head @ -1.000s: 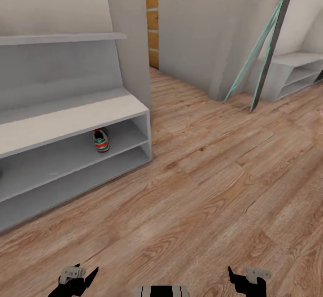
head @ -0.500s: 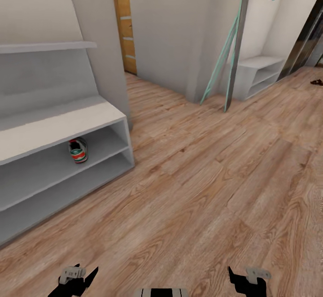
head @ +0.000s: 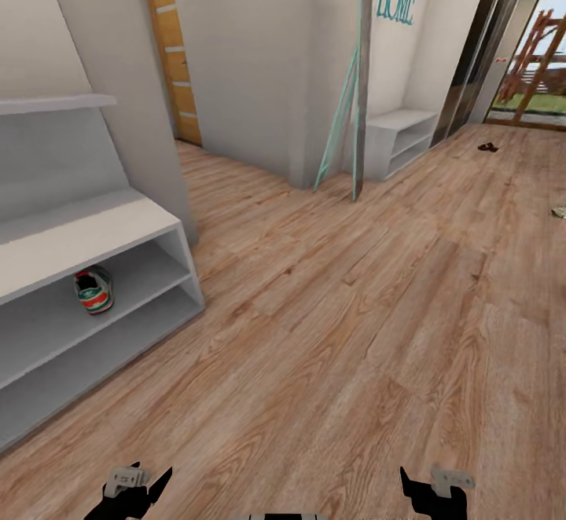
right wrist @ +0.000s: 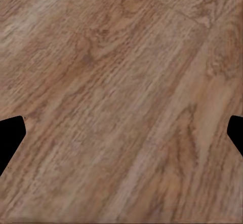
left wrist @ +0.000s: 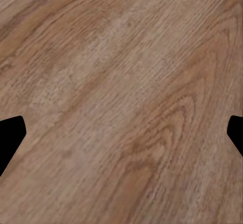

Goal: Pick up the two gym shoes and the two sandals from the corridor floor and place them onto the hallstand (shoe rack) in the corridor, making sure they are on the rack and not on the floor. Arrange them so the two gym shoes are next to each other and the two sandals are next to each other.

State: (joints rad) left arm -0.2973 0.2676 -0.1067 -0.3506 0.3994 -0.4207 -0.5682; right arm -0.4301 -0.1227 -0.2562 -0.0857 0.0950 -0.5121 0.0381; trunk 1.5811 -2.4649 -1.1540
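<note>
My view has swung to the right over the last second: the pale grey-white hallstand with its low worktop and two open shelves has slid toward the left edge, and the far end of the corridor has come into sight. One white gym shoe with green stripes and a red-orange heel patch sits on the upper open shelf, heel toward me. Far down the light brown wood-plank floor lies a small dark shape, likely a brown sandal, though it is too small to be sure. A pale object sits at the right edge. I judge I am turning to fetch the next shoe. My left claw and right claw are both spread wide, holding nothing, over bare planks.
</note>
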